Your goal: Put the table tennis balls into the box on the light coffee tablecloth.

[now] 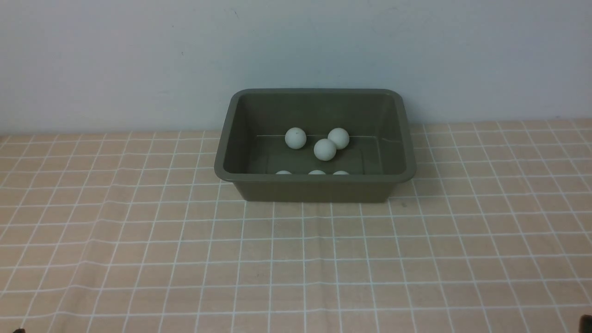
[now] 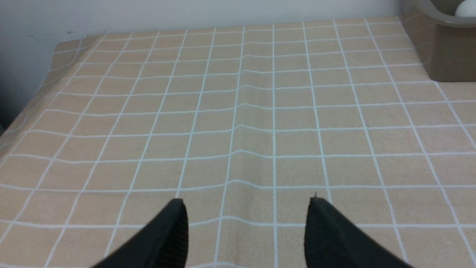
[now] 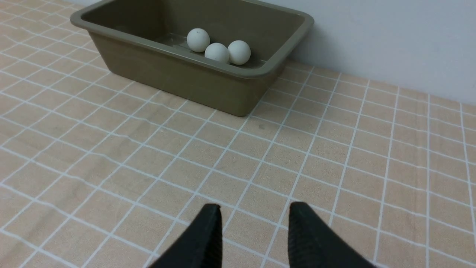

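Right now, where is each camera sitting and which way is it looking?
Front view: sits between the arms, faces the wall, sees the box with six table tennis balls inside; hardly any robot shows.
Left wrist view: rides the left arm, looks along the light coffee tablecloth; the open, empty left claw shows.
Right wrist view: rides the right arm, aims at the box; the open, empty right claw shows.
All three share the box and cloth.

box (image 3: 193,80) holds six balls (image 3: 217,52) | right gripper (image 3: 254,219) parted, empty, over tablecloth (image 3: 111,149)
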Controlling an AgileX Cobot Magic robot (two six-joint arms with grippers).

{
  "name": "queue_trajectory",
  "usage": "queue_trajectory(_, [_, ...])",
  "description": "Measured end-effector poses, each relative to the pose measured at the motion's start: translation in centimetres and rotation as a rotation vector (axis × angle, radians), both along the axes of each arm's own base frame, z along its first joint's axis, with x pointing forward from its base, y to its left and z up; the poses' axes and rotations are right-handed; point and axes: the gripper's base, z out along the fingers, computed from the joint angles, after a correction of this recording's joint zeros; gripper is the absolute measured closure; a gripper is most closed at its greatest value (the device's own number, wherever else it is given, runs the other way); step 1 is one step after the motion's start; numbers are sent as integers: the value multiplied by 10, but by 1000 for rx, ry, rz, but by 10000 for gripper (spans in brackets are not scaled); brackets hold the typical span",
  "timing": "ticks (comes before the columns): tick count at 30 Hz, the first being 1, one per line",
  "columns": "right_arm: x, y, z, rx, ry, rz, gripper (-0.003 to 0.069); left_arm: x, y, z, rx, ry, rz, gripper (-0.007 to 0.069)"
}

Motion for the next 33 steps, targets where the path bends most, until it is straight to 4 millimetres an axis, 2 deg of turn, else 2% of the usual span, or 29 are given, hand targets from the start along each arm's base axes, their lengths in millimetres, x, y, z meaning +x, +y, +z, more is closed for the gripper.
queue_trajectory(14, [0, 0, 0, -12, -4, 5, 417, 0, -1, -1, -6, 7, -11, 274])
queue_trajectory(20, [0, 0, 0, -14, -5, 5, 417, 2, -5, -15, -22, 27, -60, 274])
queue_trajectory(33, [0, 0, 0, -17, -5, 6, 417, 3, -8, -14, -10, -2, -98, 274])
